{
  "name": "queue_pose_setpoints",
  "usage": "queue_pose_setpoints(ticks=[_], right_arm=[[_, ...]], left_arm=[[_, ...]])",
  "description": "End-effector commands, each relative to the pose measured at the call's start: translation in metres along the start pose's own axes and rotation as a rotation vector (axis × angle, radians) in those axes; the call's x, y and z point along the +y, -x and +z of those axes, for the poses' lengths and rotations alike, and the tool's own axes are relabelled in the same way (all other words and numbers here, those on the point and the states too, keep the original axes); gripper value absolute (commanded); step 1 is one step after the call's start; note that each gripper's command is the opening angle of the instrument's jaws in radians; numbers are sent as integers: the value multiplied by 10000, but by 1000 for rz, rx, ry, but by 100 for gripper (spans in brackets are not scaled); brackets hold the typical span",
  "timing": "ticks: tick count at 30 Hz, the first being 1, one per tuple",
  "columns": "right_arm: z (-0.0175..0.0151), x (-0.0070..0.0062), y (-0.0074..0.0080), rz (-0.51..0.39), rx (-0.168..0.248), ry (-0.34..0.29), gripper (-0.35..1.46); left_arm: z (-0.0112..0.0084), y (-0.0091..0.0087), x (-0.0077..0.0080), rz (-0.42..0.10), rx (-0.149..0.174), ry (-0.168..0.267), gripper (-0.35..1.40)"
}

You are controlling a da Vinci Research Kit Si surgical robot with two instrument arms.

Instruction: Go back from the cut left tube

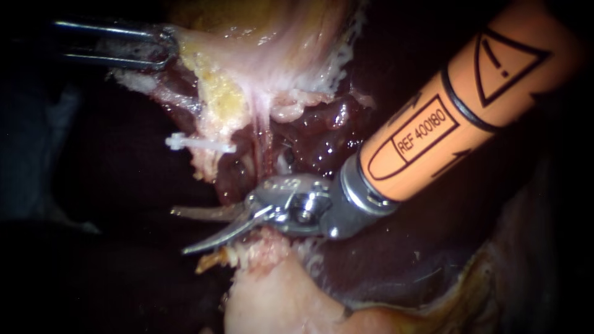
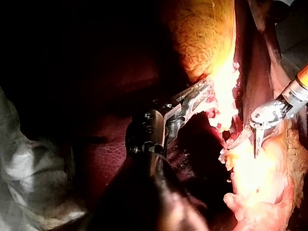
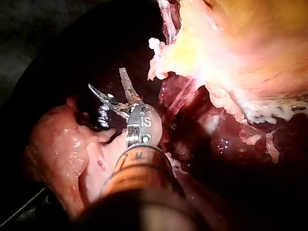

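Observation:
My right instrument (image 1: 179, 231), on an orange shaft, ends in two curved blades that stand open with nothing between them. They lie just below a ragged tissue end that carries a white clip (image 1: 185, 143). The right wrist view shows the same open blades (image 3: 106, 79) apart from the clip (image 3: 155, 45). A thin pale tube (image 1: 263, 127) still runs down from the gallbladder (image 1: 278, 49). My left instrument (image 1: 162, 46) comes in at the upper left, its jaws shut on the gallbladder's edge and holding it up, as the left wrist view also shows (image 2: 198, 96).
Dark red liver (image 1: 322, 139) lies behind the tube and the right instrument's wrist. A pale lump of tissue (image 1: 278, 300) sits right under the blades. In the left wrist view the right instrument (image 2: 257, 137) hangs close to the yellow fat.

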Motion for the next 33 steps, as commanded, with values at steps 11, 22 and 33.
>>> queue_pose_setpoints(ticks=[11, 22, 33], right_arm=[[-38, -21, -1, -293, -79, 231, 145], [-145, -71, -24, -462, -268, 421, 140], [-200, -102, -6, -461, -389, 472, 129]], left_arm=[[-3, 0, 1, -6, 0, 1, -35], [-4, 0, 0, -6, -1, 2, -35], [-5, 1, 0, -5, -1, 2, -35]])
